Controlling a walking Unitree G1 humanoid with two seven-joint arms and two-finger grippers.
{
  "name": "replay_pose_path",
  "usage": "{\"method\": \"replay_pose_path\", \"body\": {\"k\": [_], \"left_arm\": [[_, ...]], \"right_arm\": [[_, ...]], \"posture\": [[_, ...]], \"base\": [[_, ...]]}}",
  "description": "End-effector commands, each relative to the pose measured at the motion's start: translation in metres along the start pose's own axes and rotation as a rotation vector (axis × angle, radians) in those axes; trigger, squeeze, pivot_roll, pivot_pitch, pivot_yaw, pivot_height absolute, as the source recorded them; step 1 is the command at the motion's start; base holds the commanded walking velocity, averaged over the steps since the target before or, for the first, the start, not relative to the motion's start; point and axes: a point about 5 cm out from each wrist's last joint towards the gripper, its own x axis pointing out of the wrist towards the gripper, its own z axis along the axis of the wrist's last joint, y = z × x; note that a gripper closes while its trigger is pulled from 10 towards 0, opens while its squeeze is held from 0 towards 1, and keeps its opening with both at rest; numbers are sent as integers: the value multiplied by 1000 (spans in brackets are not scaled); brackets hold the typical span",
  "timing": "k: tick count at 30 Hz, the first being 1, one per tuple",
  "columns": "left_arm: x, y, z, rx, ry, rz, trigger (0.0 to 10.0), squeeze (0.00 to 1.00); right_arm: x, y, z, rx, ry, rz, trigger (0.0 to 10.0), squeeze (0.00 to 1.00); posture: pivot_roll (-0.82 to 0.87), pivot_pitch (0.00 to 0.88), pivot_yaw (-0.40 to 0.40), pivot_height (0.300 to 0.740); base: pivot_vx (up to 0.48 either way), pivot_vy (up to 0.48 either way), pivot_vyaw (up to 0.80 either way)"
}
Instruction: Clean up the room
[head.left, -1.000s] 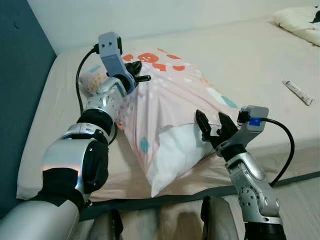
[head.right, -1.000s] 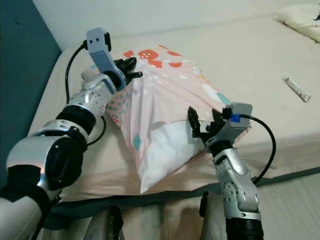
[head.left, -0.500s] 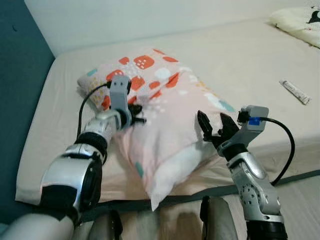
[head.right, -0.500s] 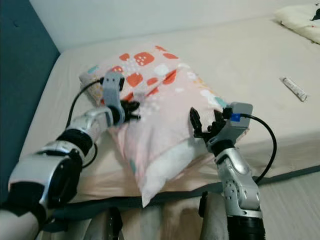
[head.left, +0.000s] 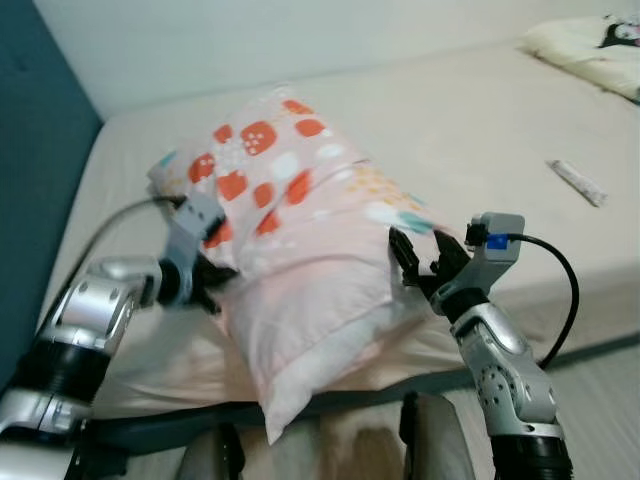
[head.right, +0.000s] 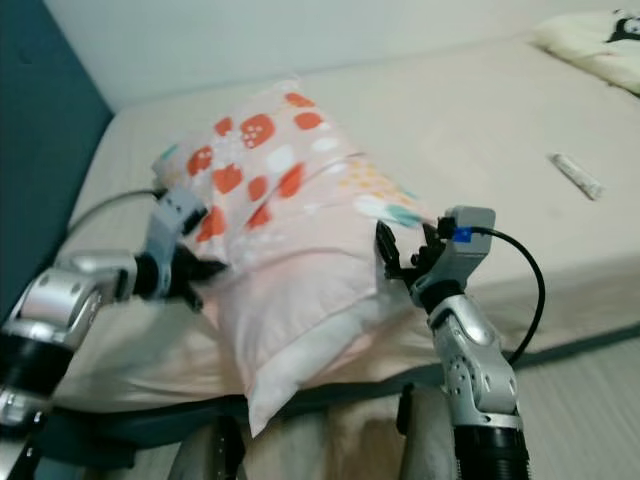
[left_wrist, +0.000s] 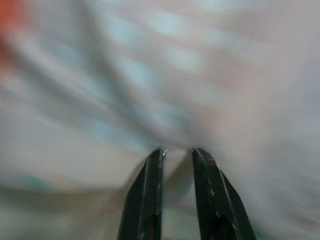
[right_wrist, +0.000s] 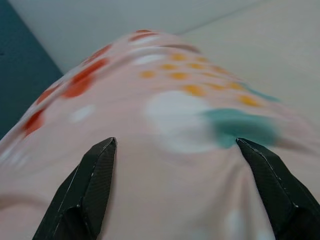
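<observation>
A pink pillow (head.left: 300, 230) with red, orange and teal spots lies on the bed's front left part, one white corner hanging over the front edge. My left gripper (head.left: 213, 282) is low at the pillow's left side, shut on a fold of its cover; in the left wrist view the gripper (left_wrist: 177, 150) has fabric pinched between its black fingers (left_wrist: 150, 190). My right gripper (head.left: 425, 262) stands open against the pillow's right side. In the right wrist view the gripper (right_wrist: 176, 141) has its fingers (right_wrist: 90, 185) spread wide, with the pillow (right_wrist: 165, 115) just ahead.
The beige mattress (head.left: 480, 120) stretches back and to the right. A small white tube (head.left: 573, 182) lies on it at the right. A cream pillow (head.left: 590, 50) sits at the far right corner. A dark blue wall (head.left: 40, 150) runs along the left.
My left arm has come down and drawn back to the left, still holding the cover. The pillow has dropped from a lifted peak to lying flat. The right gripper has barely moved.
</observation>
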Motion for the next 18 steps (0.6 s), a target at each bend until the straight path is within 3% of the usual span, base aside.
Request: {"method": "replay_pose_path", "body": {"k": [1, 6, 7, 11, 13, 15, 18], "left_arm": [[0, -18, 1, -80, -48, -156, 10000, 1000], [5, -30, 6, -179, -148, -258, 10000, 1000], [7, -29, 13, -193, -233, -249, 10000, 1000], [9, -29, 17, -202, -290, -236, 10000, 1000], [4, 9, 50, -394, -681, -19, 10000, 1000], [-6, 36, 59, -560, -893, 127, 10000, 1000], [-18, 50, 59, -602, -969, 202, 10000, 1000]], "right_arm": [[0, 3, -5, 4, 15, 13, 10000, 0], [-3, 0, -6, 4, 17, 3, 10000, 0], [-3, 0, -6, 4, 18, 1, 10000, 0], [-4, -1, -6, 4, 18, -1, 10000, 0], [-5, 0, -6, 2, 16, -1, 10000, 0], [-5, 1, -6, 1, 17, 0, 10000, 0], [-6, 0, -6, 0, 19, 0, 10000, 0]], "posture": [[81, 110, 89, 476], [78, 113, 95, 476], [73, 114, 97, 476], [73, 114, 97, 476], [52, 119, 94, 476], [48, 119, 93, 476], [49, 126, 87, 476]], "base": [[0, 0, 0], [0, 0, 0], [0, 0, 0], [0, 0, 0], [0, 0, 0], [0, 0, 0], [0, 0, 0]]}}
